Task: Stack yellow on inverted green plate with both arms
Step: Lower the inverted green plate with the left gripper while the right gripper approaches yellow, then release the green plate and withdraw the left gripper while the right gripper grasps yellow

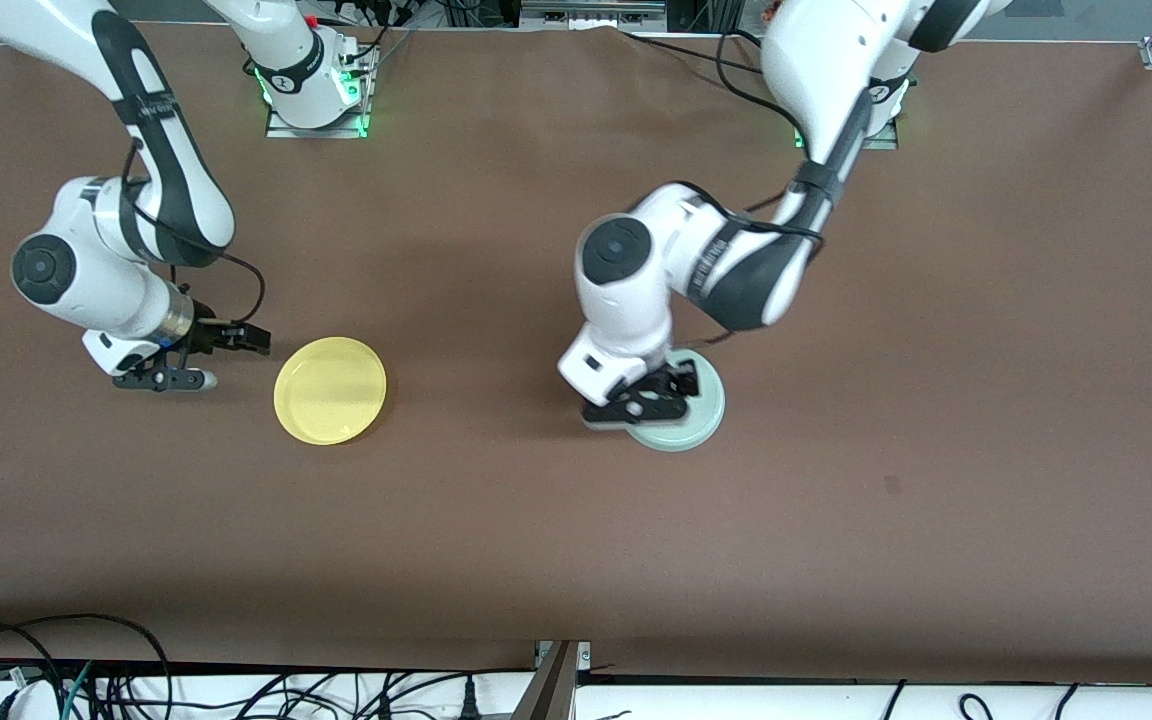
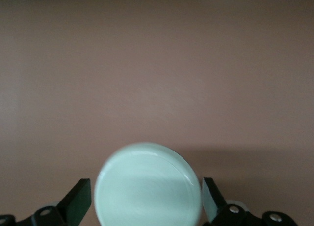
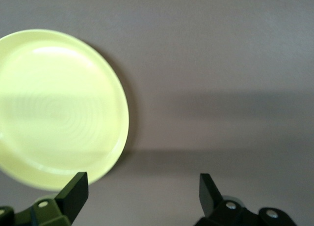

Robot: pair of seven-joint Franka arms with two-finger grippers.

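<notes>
The left gripper (image 1: 648, 398) is high over the green plate (image 1: 696, 420). Its fingers (image 2: 78, 199) are spread wide, one on each side of the plate, and do not pinch it. The green plate lies upside down on the brown desk (image 1: 576, 520), with its flat ringed bottom facing up.

The right gripper (image 1: 198, 358) is near the right arm's end of the desk, just beside the yellow plate (image 1: 330, 390). Its fingers (image 3: 73, 194) are spread wide too and hold nothing.

The yellow plate sits right side up on the desk, round and shallow, with nothing in it. The two plates are well apart.
</notes>
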